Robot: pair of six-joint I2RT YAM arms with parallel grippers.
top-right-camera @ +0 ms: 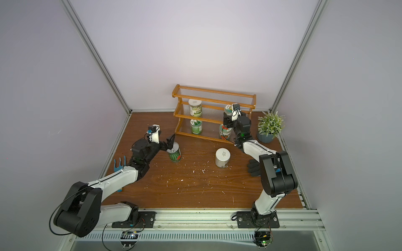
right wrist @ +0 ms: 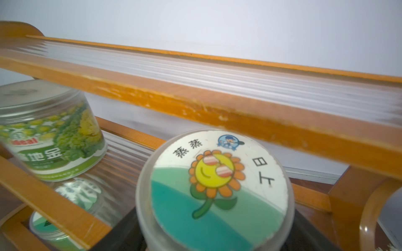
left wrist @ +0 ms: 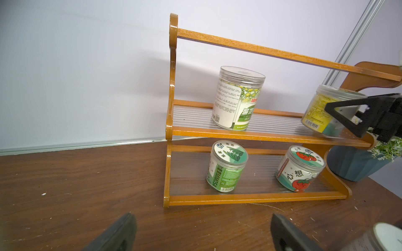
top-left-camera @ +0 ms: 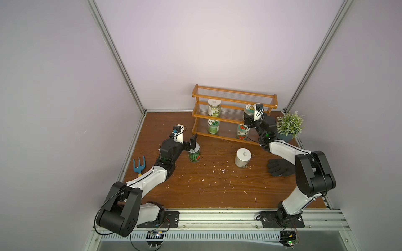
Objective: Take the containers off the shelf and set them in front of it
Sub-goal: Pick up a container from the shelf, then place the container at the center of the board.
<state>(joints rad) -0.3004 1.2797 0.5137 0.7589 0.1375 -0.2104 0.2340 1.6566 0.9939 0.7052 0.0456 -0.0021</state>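
- Looking at the right hand [top-left-camera: 248, 117] first: it's clamped shut around the small clear plastic jar with the sunflower picture lid [right wrist: 217, 189]. That jar is at the right end of the middle tier of the orange-brown wooden three-tier shelf [left wrist: 217, 199]. I can't tell if its base has cleared the slats.
- Left hand [top-left-camera: 192, 144] is wide open with nothing in it, right over the tall watermelon-print can [top-left-camera: 194, 155]. The can stands on the brown wood-grain tabletop [top-left-camera: 217, 191] in front of the shelf, and so does the white-lidded silver tin [top-left-camera: 242, 158].
- On the shelf: the tall clear jar with the green-and-white label [left wrist: 237, 100] is on the middle tier. The leaf-lid jar [left wrist: 226, 167] and tomato-lid jar [left wrist: 300, 169] are on the bottom tier.
- My guess on handling: these look like light, thin plastic with slick labels, so they'd slip or flex if squeezed hard. I'd grab round the body below the lid, not the lid rim. The rail above sits close, so I'd slide the jar forward before lifting.
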